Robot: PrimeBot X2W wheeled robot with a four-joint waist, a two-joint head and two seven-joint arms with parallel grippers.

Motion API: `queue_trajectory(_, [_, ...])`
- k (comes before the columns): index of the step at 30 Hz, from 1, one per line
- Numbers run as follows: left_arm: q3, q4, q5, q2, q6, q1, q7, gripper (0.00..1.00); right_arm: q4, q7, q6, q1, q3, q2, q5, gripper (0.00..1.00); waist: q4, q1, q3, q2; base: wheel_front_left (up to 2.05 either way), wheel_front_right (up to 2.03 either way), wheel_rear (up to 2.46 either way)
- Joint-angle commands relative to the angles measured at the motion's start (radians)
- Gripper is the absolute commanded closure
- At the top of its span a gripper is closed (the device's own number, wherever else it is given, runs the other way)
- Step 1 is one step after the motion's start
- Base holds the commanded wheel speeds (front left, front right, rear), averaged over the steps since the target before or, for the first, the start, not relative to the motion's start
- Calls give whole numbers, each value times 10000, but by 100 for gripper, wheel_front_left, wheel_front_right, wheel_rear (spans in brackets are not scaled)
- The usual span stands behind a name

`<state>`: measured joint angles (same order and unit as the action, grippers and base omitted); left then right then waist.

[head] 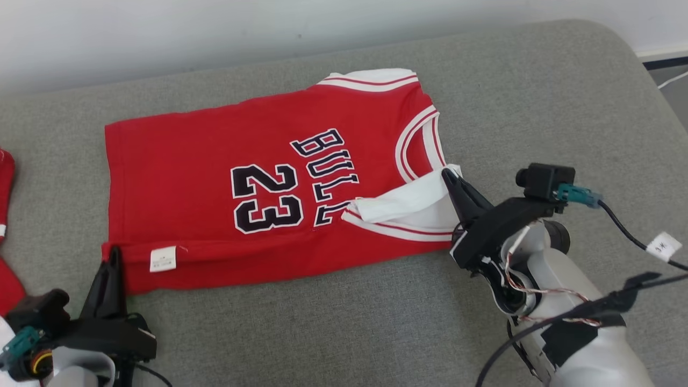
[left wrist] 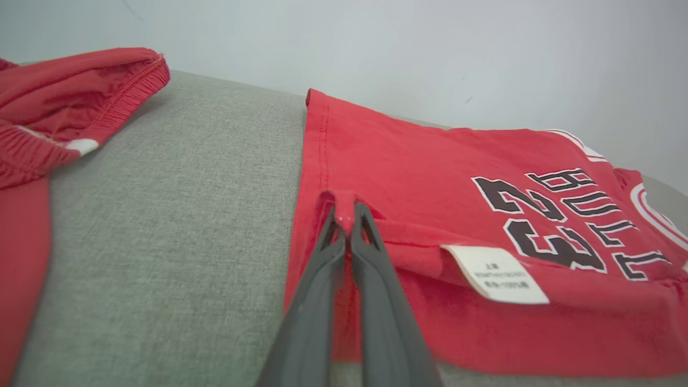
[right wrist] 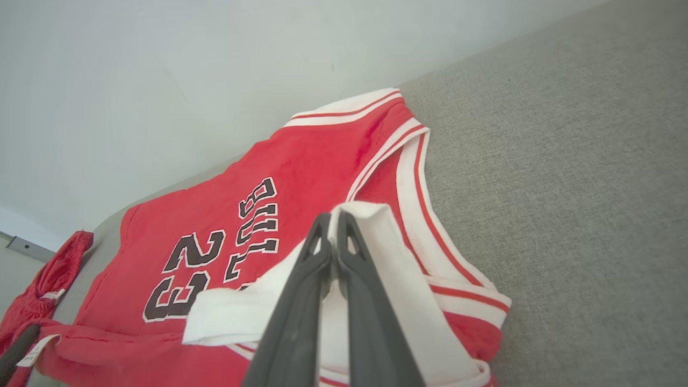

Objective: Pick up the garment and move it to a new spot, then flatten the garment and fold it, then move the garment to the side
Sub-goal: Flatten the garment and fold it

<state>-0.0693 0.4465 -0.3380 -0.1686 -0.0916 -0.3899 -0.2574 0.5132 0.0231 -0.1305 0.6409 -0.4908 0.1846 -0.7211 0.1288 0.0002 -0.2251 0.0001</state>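
The garment (head: 215, 161) is a red basketball jersey with white trim and a black "23", lying on a grey cushioned surface, its near edge turned over. My left gripper (head: 114, 257) is shut on the hem corner at the garment's lower left; in the left wrist view the red cloth (left wrist: 408, 177) is pinched between the tips of my left gripper (left wrist: 346, 215), beside a white label (left wrist: 497, 274). My right gripper (head: 449, 177) is shut on the white shoulder strap, folded over the chest. The right wrist view shows my right gripper (right wrist: 334, 223) clamping that white strap (right wrist: 398, 258).
Another red piece of clothing (head: 6, 215) lies at the left edge, also seen as red shorts (left wrist: 59, 107) in the left wrist view. The grey cushion (head: 537, 97) extends to the right and front. A pale wall runs behind. A cable (head: 634, 236) trails from my right wrist.
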Motion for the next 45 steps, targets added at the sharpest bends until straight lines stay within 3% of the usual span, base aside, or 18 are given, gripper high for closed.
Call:
queue_trajectory(1, [5,94,34,-101,-22,-128,-23,100,136,-85,-5,187,-103,-30,-28,100,-42,-2,-161,-1,0,0,0])
queue_trajectory(15, [216,1630,194,-308,-94,-1595,-68,99,3119,-1105,-5,2503,-1383,-452,-933,100,-126,-2,-824,-1,0,0,0])
queue_trajectory(16, [222,1666,222,-298,-95,-1641,-70,67,3223,-1192,-5,2564,-1464,-447,-1005,94,-149,-2,-833,-1,0,0,0])
queue_trajectory(17, [217,1674,245,-287,-90,-1673,-72,39,3316,-1301,-5,2621,-1544,-433,-1055,58,-168,-2,-839,-1,0,0,0])
queue_trajectory(18, [209,1673,258,-267,-88,-1690,-73,0,3395,-1398,-5,2668,-1627,-416,-1129,0,-186,-2,-843,-1,0,0,0])
queue_trajectory(32, [-199,198,659,288,-8,-477,-59,0,3327,-2641,-5,2097,-2657,258,-1723,0,-344,-2,-284,-1,0,0,0])
queue_trajectory(45, [-497,-361,884,595,-65,748,-60,0,2724,-2895,-5,968,-2659,978,-1308,0,-333,-2,48,-1,0,0,0])
